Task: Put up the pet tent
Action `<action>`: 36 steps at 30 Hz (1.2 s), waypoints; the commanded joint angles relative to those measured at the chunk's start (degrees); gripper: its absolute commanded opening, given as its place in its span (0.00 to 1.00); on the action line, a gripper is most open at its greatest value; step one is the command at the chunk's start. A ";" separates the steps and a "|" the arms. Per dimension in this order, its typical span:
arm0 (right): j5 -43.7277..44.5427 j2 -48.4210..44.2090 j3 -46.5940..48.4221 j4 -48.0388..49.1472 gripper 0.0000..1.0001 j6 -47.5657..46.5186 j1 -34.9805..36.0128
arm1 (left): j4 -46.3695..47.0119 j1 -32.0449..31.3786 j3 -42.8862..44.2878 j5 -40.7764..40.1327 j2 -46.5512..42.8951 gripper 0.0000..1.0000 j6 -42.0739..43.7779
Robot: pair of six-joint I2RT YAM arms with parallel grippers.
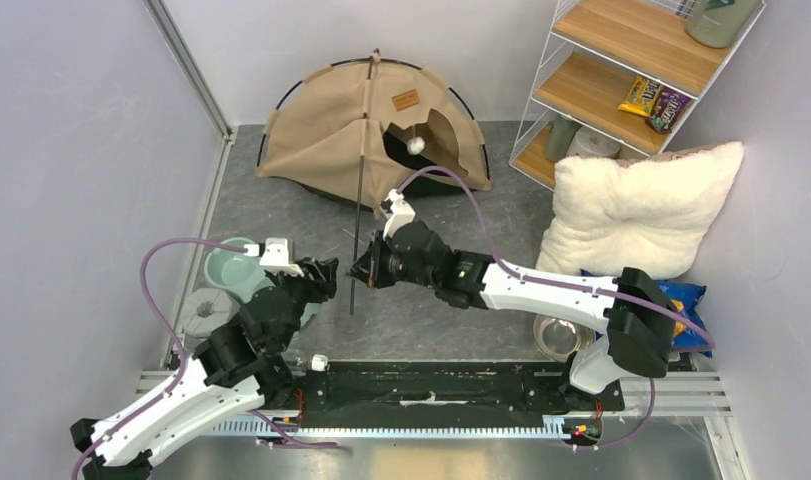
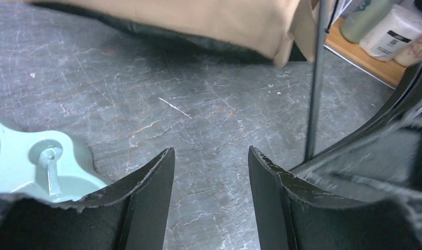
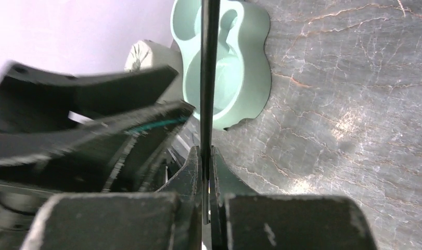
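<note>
Pet tent (image 1: pixel 326 135) sits at the far side of the grey floor (image 1: pixel 441 320), near the back wall. Thin black pole (image 1: pixel 361 200) runs from its peak down toward the arms. Right gripper (image 3: pixel 206 156) is pinched tight on the pole's lower part. Left gripper (image 2: pixel 211 156) is just beside it, fingers parted and holding nothing.

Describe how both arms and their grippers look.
The left arm and right arm have white links with black joints and wrists. A lilac cable loops off each: left cable, right cable. The left gripper and right gripper have black, tapering fingers with scuffed edges. A small green light glows on the right arm.
</note>
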 commanded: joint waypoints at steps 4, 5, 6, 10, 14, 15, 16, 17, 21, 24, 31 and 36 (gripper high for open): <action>-11.24 -1.33 7.74 -3.06 0.00 10.11 -6.74 | 19.55 -0.03 -10.32 -7.10 -0.69 0.61 1.32; -12.40 -1.06 8.90 -3.18 0.00 11.43 -7.13 | 23.56 -0.07 -11.90 -7.02 -0.44 0.61 2.47; -13.69 -0.73 9.76 -3.18 0.00 12.79 -7.57 | 26.49 -0.07 -12.89 -6.56 -0.11 0.61 3.80; -18.93 0.81 13.29 -3.16 0.00 19.07 -8.78 | 38.30 0.02 -16.88 -5.62 2.57 0.63 9.46; -21.10 2.28 17.12 -5.59 0.00 21.73 -9.05 | 49.66 0.02 -19.58 -5.29 6.39 0.66 13.79; -21.10 2.32 17.62 -6.01 0.00 22.12 -9.04 | 52.40 0.10 -19.94 -5.09 7.75 0.66 14.84; -21.11 2.32 17.85 -6.16 0.00 22.43 -9.04 | 55.06 0.18 -20.02 -5.14 9.03 0.66 15.74; -21.14 2.32 18.12 -6.48 0.00 22.73 -9.05 | 57.21 0.42 -20.02 -5.20 10.72 0.67 16.18; -21.87 2.26 18.49 -6.41 0.00 24.01 -9.14 | 69.86 2.85 -20.70 -2.72 19.06 0.69 14.34; -22.20 2.14 18.82 -6.21 0.00 24.58 -9.22 | 75.28 9.12 -20.33 4.99 26.29 0.69 7.34; -23.28 2.44 20.39 -6.07 0.00 24.89 -9.74 | 89.91 21.30 -18.70 20.32 39.30 0.71 1.30; -26.59 3.30 19.13 0.99 0.00 28.01 -10.37 | 91.19 22.68 -15.07 27.12 43.46 0.72 7.23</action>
